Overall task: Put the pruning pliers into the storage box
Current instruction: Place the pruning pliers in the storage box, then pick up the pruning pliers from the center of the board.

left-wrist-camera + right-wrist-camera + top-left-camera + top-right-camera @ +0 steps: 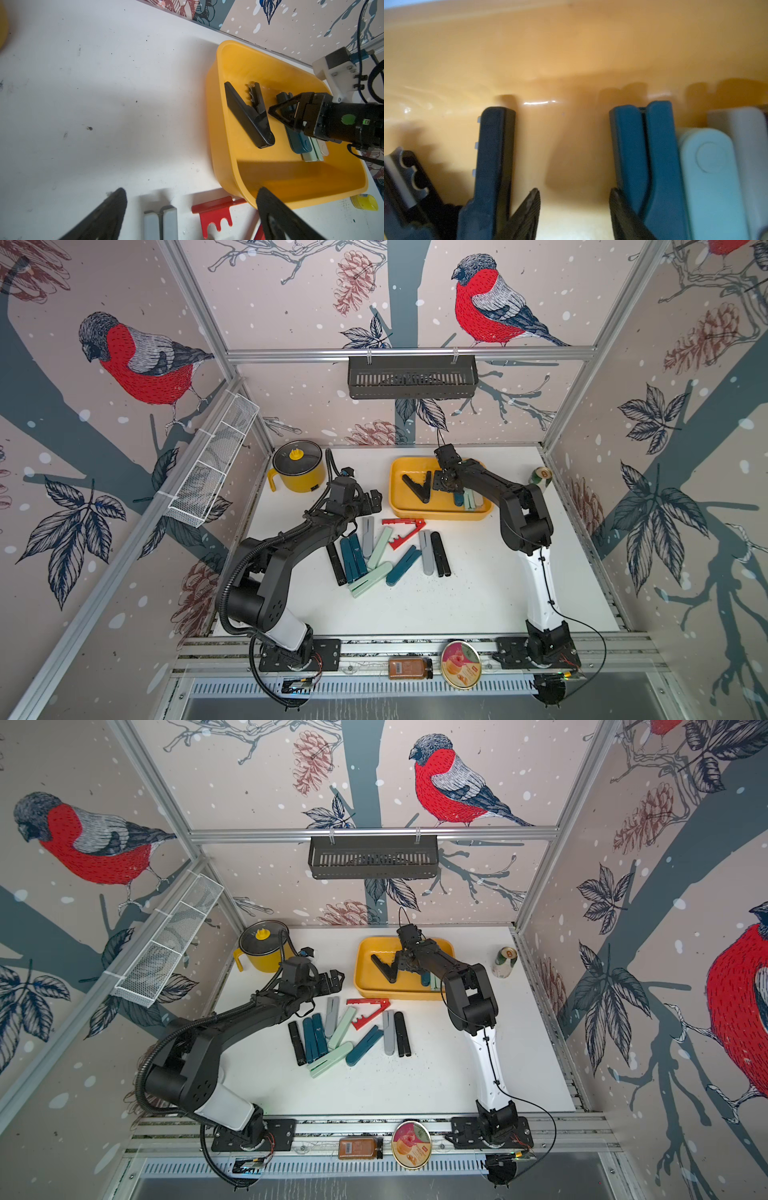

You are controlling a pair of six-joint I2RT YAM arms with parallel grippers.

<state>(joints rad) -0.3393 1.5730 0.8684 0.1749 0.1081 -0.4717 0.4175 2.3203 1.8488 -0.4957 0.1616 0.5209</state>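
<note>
storage box [436,515], yellow and shallow, is the reference for every position below. four pruning pliers [299,145] lie inside it. a black pair [417,488], spread in a toothed v, is in the box's left half. a teal pair [458,498], a mint pair [468,500] and a beige pair [478,500], all closed, are packed side by side in its right half. the right wrist view shows the same order, with a strip of bare box floor between the black pair and the teal pair.

right tool [446,486] is inside the box, down among the contents, over that bare strip. its jaws stand moderately apart and nothing sits between them. one fingertip is just beside an arm of the black pair and the other just beside the teal pair; whether either touches cannot be told.

left tool [372,504] is outside the box, near its front left corner, with its jaws spread wide and holding nothing. in the left wrist view its fingertips [112,207] flank the ends of a grey pair [161,222] and a red pair [214,212].

other pruning pliers lie on the tabletop [478,605] in front of the box. the red pair, spread in a v, is just beside the front wall. the rest, black, teal, mint and grey, all closed, form a loose cluster further forward, with several touching or overlapping.

yellow pot [297,472] stands left of the box, apart from it. black slotted rack [411,377] hangs on the wall behind and above the box.
</note>
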